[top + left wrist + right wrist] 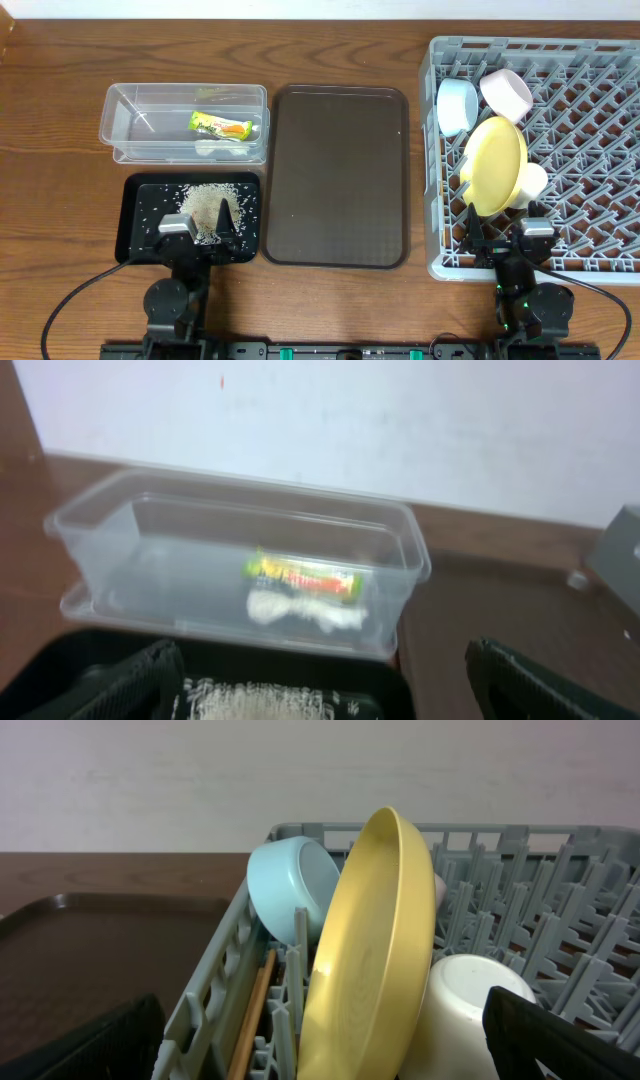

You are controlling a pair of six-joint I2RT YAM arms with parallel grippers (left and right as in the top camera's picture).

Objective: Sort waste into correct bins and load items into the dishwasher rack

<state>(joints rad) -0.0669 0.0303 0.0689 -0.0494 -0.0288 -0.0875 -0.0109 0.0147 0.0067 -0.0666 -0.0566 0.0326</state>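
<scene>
Wrapper [221,125] and paper scrap [300,610] lying in clear tub [130,100], far left. Rice [205,205] sitting in black tray [140,240]. Plate [495,165] and chopsticks [252,1010] standing in rack [600,150], right. Left gripper [202,228], right gripper [503,235] hanging released, empty. Judging sorting finished: parking arms near, lifting clear of tray rim and rack wall.

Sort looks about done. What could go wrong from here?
1. The left tool is over the rice in the black tray. A careless retreat could sweep grains onto the table.
2. The yellow plate stands on edge, tilted, close to the right tool. A bump might tip it.
3. The chopsticks sit by the rack wall and might slip through the lattice.
</scene>
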